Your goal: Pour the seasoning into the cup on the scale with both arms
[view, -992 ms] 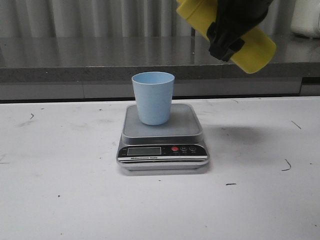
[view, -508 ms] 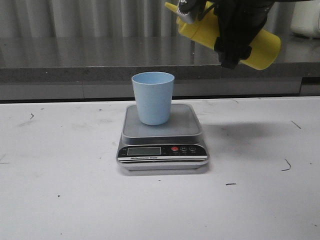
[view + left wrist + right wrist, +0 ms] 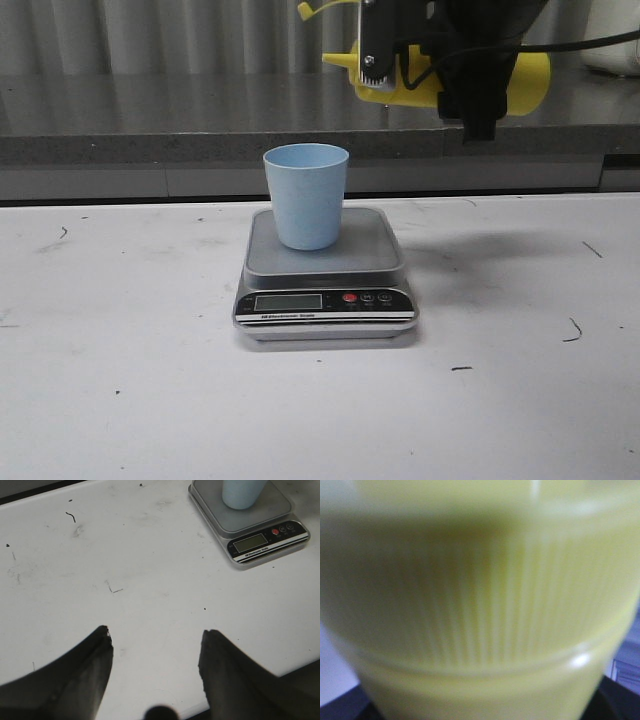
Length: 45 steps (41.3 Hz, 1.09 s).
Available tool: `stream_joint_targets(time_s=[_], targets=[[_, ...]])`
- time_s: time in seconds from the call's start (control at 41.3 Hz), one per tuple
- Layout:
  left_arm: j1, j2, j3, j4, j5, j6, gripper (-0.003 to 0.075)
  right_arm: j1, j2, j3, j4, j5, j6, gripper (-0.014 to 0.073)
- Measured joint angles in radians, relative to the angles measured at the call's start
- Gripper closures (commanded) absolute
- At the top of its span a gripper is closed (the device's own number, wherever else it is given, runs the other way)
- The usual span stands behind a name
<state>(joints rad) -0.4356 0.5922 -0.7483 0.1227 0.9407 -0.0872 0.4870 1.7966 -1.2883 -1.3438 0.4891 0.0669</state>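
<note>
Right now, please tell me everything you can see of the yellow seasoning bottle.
The seasoning bottle is opaque yellow plastic with a finely ribbed screw cap and a pointed nozzle. It is held in the air, lying almost level, with the nozzle pointing to the left, above and slightly right of the cup. The right gripper has its jaws shut around its middle. Nothing is seen coming out.

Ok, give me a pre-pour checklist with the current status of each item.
1. Cup upright on the scale platform: ok.
2. Seasoning bottle held by the right gripper: ok.
3. Nozzle over the cup mouth: not ok, it sits high and slightly to the right.
4. Left gripper open, away from the scale: ok.
5. Scale display zeroed: cannot tell.
</note>
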Motion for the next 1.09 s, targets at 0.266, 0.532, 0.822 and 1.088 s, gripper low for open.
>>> stream_joint_targets(time_s=[0.266, 0.532, 0.822, 1.088], targets=[[0.000, 0.000, 0.000, 0.000, 0.000, 0.000, 0.0333, 0.000, 0.000, 0.000, -0.184, -0.026, 0.000, 0.0253], [0.000, 0.000, 0.000, 0.000, 0.000, 0.000, 0.0333, 0.002, 0.000, 0.000, -0.329, -0.032, 0.000, 0.0253], [0.000, 0.000, 0.000, 0.000, 0.000, 0.000, 0.0333, 0.002, 0.000, 0.000, -0.395, -0.014, -0.002, 0.0253], [0.000, 0.000, 0.000, 0.000, 0.000, 0.000, 0.0333, 0.002, 0.000, 0.000, -0.416, -0.014, -0.002, 0.0253]])
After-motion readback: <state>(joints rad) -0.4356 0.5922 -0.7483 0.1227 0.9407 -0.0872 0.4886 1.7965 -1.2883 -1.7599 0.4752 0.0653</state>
